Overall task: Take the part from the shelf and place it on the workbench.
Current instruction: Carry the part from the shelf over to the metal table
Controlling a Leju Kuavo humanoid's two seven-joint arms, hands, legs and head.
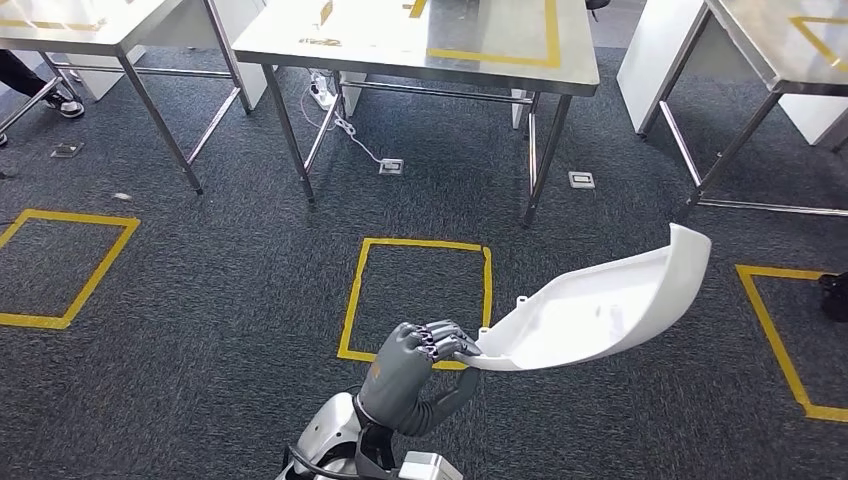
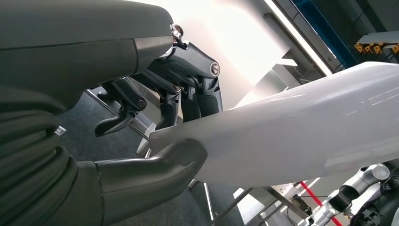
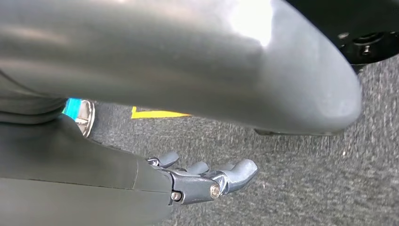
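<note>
My left hand [image 1: 420, 362] grips the narrow end of a large curved white plastic part [image 1: 600, 310], which juts out to the right above the carpet. In the left wrist view the thumb [image 2: 155, 169] presses under the white part [image 2: 301, 127] and the dark fingers [image 2: 188, 94] clamp it from the other side. The steel workbench [image 1: 350, 35], marked with a yellow tape rectangle, stands straight ahead at the far side. My right hand [image 3: 202, 181] hangs over the grey carpet, its fingers loosely extended and holding nothing.
Two more steel tables stand at the far left [image 1: 80, 20] and far right [image 1: 770, 40]. Yellow tape squares [image 1: 415, 245] mark the carpet. A white power strip and cable [image 1: 330, 110] lie under the middle bench. A person's shoe [image 1: 62, 102] shows far left.
</note>
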